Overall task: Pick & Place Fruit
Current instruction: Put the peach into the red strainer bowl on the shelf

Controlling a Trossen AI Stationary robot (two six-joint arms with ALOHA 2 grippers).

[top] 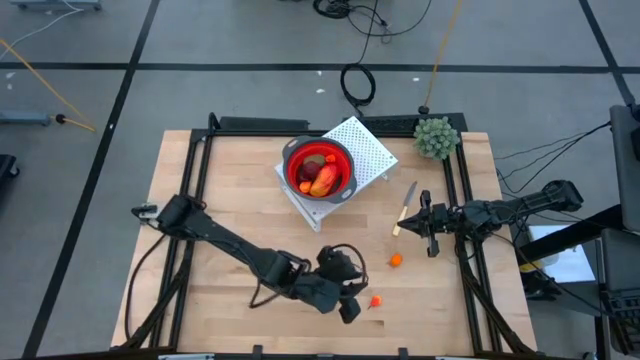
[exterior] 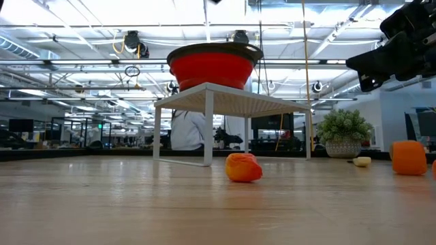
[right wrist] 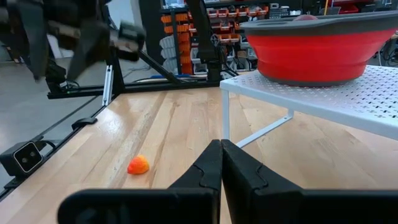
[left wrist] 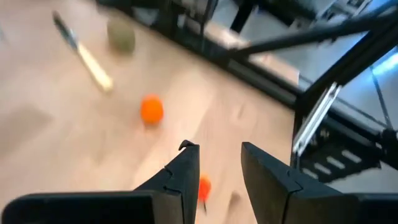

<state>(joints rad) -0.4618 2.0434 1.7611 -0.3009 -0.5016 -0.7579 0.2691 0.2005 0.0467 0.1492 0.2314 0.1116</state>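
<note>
A red bowl [top: 318,168] with several toy fruits in it stands on a white perforated stand [top: 365,150] at the table's far middle. Two small orange fruit bits lie on the wood, one [top: 396,261] right of the middle and one [top: 376,301] near the front edge. My left gripper [top: 352,310] hovers open beside the nearer bit. In the left wrist view this bit [left wrist: 203,186] shows just past one finger, half hidden by it, and the other bit [left wrist: 151,109] lies farther off. My right gripper [top: 425,222] waits shut at the right, above the table.
A pale-handled knife [top: 405,208] lies just by my right gripper. A green ball-shaped plant [top: 436,137] stands at the far right corner. The black frame rails [top: 468,240] run along the table's sides. Bare wood stretches across the near left.
</note>
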